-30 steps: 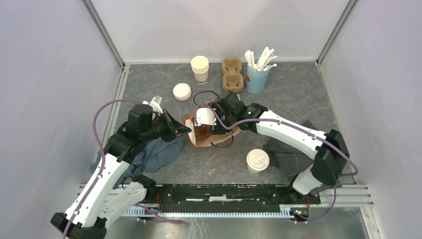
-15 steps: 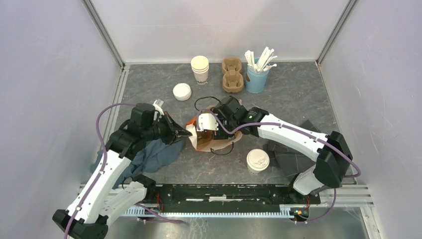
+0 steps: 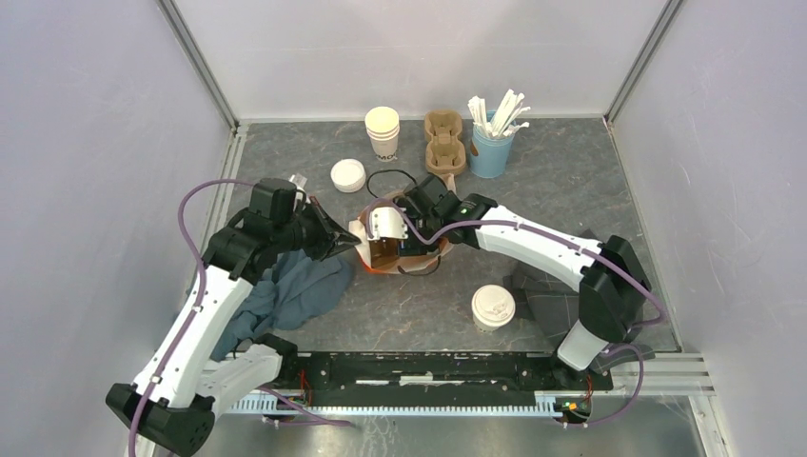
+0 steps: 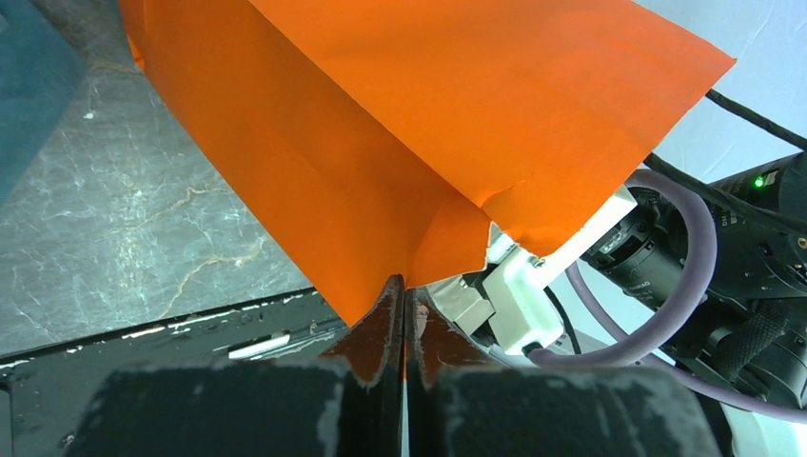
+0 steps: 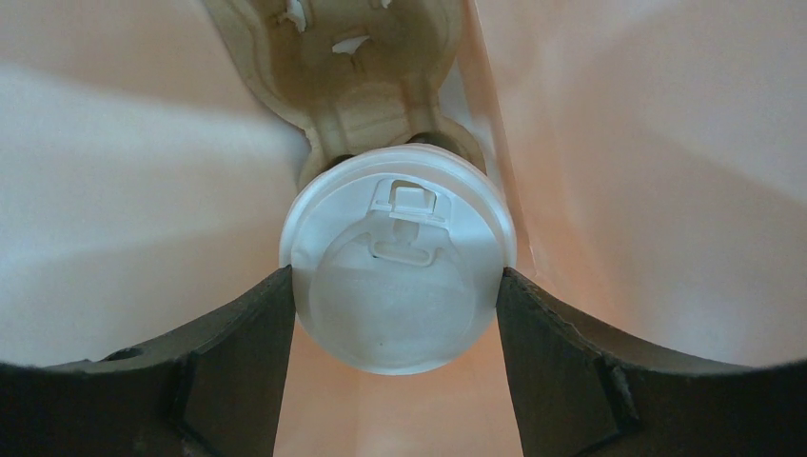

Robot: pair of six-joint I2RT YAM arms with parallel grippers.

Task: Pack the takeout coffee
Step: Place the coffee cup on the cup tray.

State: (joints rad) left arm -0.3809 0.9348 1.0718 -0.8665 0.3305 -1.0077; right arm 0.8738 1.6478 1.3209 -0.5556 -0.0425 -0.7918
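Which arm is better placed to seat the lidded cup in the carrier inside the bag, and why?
Right. The right fingers grip the lidded cup just before the carrier inside the bag. The left fingers are shut on the bag's edge.

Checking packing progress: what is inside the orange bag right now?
The orange bag holds a lidded cup, gripped by the right gripper, with a pulp carrier beyond it. The cup's body, the carrier beneath it and the bag's floor are covered.
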